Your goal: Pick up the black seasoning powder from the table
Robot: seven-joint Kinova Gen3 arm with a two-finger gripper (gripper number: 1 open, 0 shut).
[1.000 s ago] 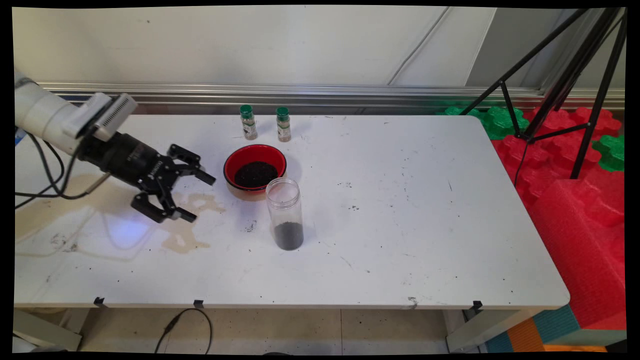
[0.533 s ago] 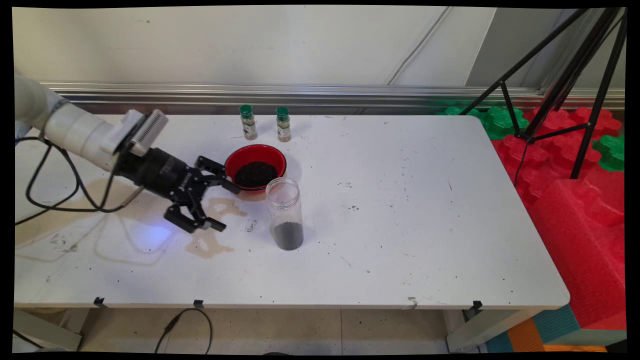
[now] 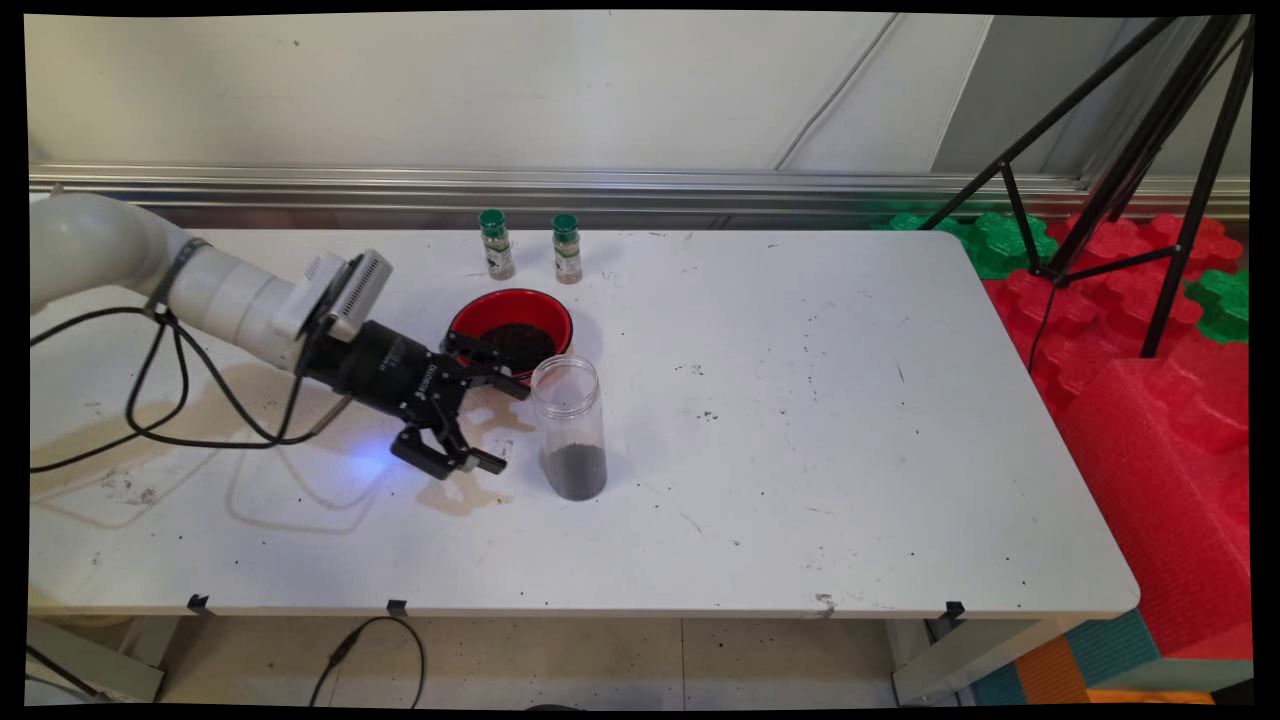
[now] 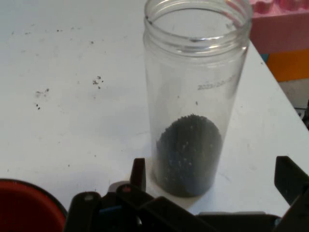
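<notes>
Two fingers of gripper (image 3: 505, 415) spread wide, holding nothing, just left of clear jar (image 3: 569, 428). Jar stands upright, no lid, near middle of table (image 3: 800, 420), dark grains at bottom (about a third full). Red bowl (image 3: 510, 338) of same dark stuff just behind, very close to far finger. Good grip, I think: come in level, jar centred between fingers, keep off bowl.

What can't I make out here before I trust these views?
- Two spice bottles: labels too small in main view.
- Red bowl: near-left rim covered by the claw; cut off by the hand view's corner.
- Clear jar: faint printing unreadable in hand view.
</notes>
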